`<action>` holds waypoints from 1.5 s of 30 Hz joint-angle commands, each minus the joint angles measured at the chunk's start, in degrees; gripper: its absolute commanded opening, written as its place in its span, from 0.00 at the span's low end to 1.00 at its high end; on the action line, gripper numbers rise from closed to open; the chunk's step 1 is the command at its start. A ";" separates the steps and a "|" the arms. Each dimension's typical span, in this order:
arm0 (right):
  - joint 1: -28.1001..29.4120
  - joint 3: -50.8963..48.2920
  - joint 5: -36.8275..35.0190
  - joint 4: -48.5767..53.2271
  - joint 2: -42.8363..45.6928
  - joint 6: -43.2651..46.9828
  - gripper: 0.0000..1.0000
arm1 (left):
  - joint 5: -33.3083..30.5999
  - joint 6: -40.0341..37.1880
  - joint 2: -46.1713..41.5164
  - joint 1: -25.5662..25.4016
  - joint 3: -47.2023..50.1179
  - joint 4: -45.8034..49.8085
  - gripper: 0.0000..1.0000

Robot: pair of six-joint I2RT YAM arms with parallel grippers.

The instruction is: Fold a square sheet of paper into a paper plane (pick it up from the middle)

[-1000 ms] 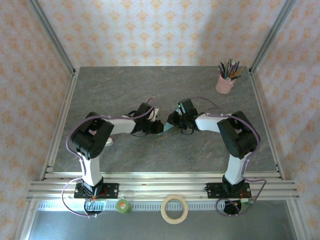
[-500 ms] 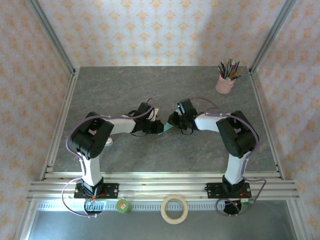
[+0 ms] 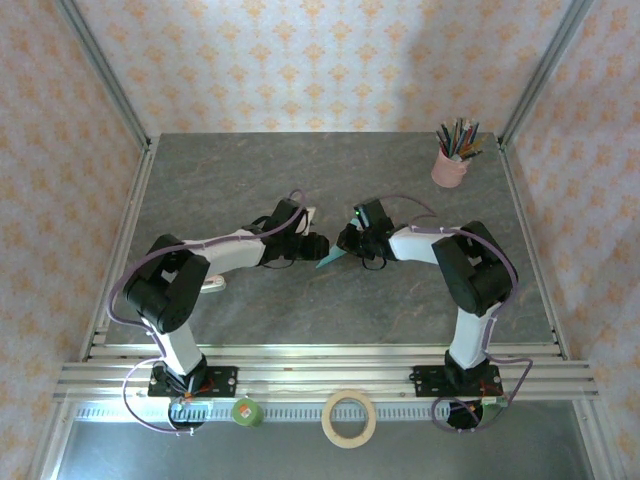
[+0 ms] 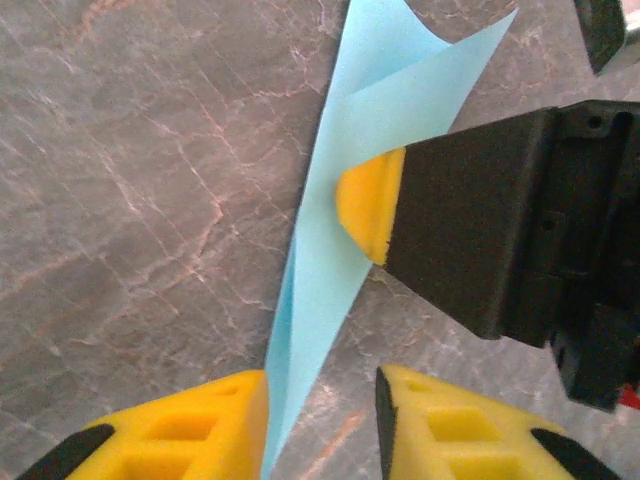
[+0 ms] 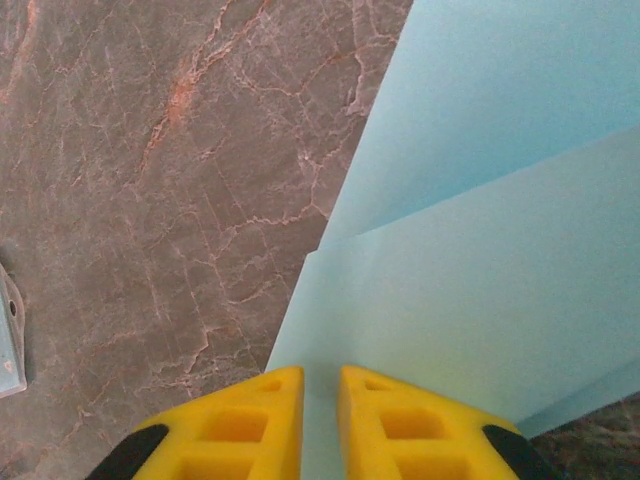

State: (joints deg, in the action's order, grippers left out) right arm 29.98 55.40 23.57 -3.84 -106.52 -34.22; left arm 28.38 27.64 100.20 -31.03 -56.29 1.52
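The square sheet of paper (image 4: pixel 330 270) is light turquoise and creased into a slim pointed shape, lying at the middle of the table (image 3: pixel 330 259). In the left wrist view its narrow tip runs down between the fingers of my left gripper (image 4: pixel 320 390), which is open; the paper rests against the left finger (image 4: pixel 190 425). My right gripper (image 5: pixel 320 388) is shut on the paper's wide part (image 5: pixel 480 260). One of its yellow fingertips (image 4: pixel 367 205) presses on the paper's upper face. Both grippers, left (image 3: pixel 314 245) and right (image 3: pixel 346 240), meet over the paper.
A pink cup of pencils (image 3: pixel 450 166) stands at the back right. A white object (image 3: pixel 212 284) lies by the left arm. A tape roll (image 3: pixel 349 418) and a green item (image 3: pixel 246 411) sit on the front rail.
My left arm has swung, its elbow dropping left and nearer, and its jaws have parted and let go of the paper's tip. The right gripper has stayed put and closed a little further.
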 commanded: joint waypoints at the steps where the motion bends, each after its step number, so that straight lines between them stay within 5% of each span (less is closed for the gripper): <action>1: -0.05 -1.61 -4.68 6.47 -3.00 1.05 0.15 | 4.49 0.81 1.03 -0.13 -1.52 -2.64 0.28; 11: -0.18 -2.57 -4.50 5.88 -3.43 0.56 0.06 | 8.84 1.58 7.03 -1.67 -4.15 -5.20 0.07; 45: -0.27 -3.24 -5.80 8.68 -4.74 1.52 0.04 | 9.92 3.04 12.43 0.82 -1.30 -7.24 0.06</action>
State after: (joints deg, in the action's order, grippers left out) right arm 29.95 54.70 22.57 -4.75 -106.78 -34.20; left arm 37.43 30.11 112.01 -31.33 -59.70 -5.61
